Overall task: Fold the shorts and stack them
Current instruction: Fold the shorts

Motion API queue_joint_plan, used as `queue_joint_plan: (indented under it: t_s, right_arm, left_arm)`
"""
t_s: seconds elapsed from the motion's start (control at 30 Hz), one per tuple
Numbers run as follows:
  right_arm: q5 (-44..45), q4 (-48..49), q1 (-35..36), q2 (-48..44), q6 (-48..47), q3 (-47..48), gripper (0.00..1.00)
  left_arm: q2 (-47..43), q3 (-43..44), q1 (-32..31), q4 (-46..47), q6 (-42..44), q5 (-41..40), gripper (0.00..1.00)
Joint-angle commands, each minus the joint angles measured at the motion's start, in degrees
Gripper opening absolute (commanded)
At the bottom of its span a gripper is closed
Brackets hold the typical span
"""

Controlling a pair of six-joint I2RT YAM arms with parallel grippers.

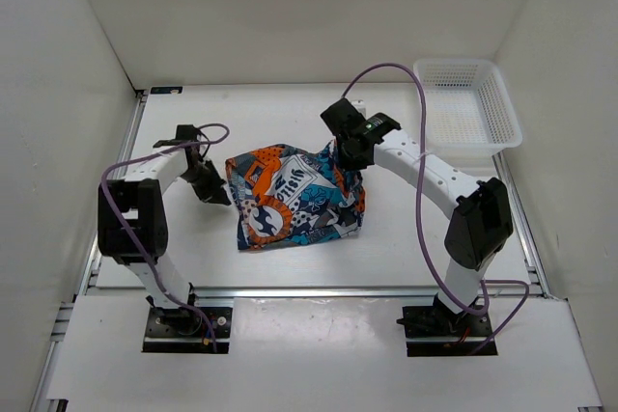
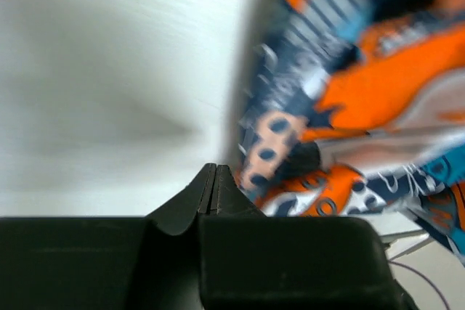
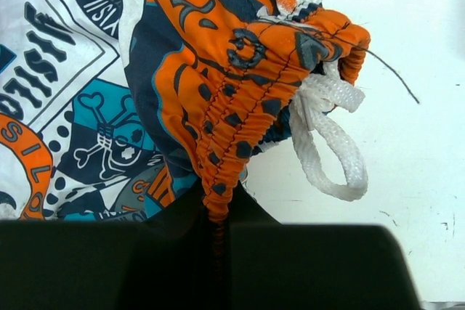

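Note:
The patchwork shorts [image 1: 290, 200] lie bunched in the middle of the table, orange, teal, navy and white. My right gripper [image 1: 350, 163] is shut on the orange elastic waistband [image 3: 240, 128] at the shorts' right edge, and a white drawstring loop [image 3: 330, 154] hangs beside it. My left gripper [image 1: 218, 192] is shut and empty just left of the shorts. In the left wrist view its closed fingertips [image 2: 215, 172] sit on the white table beside the blurred fabric [image 2: 349, 107].
A white plastic mesh basket [image 1: 468, 108] stands at the back right of the table. White walls enclose the table on three sides. Purple cables run along both arms.

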Motion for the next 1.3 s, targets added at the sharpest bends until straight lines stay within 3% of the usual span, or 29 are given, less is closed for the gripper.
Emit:
queue_joint_plan:
  t_s: [0.0,0.27,0.77,1.1,1.13,1.2,1.27]
  right_arm:
    - [1.9,-0.7,0.3,-0.3,0.6,2.7,0.01]
    - [1.9,-1.2,2.4,2.0,0.1,6.8,0.01]
    - [-2.2,-6.6,15.5,24.3,-0.4,35.4,0.01]
    - [-10.3,-4.7,19.2,33.4,-0.9,42.6,0.01]
    - [-11.3,-4.7,19.2,33.4,-1.5,42.6,0.15]
    - [-16.3,-1.4,19.2,34.2,-2.1,43.1,0.75]
    - [-18.7,0.8,19.2,32.7,-2.6,42.6,1.0]
  left_arm:
    - [2.8,2.2,1.8,0.4,1.6,-1.8,0.1]
    - [13.0,6.5,0.8,3.0,1.6,4.5,0.1]
    - [14.0,6.5,0.8,3.5,1.6,4.5,0.1]
    - [14.0,6.0,2.4,3.5,2.2,4.5,0.1]
    - [14.0,6.0,2.4,3.5,2.2,4.5,0.1]
    - [14.0,6.0,2.4,3.5,2.2,4.5,0.1]
    - [14.0,6.0,2.4,3.5,2.2,4.5,0.1]
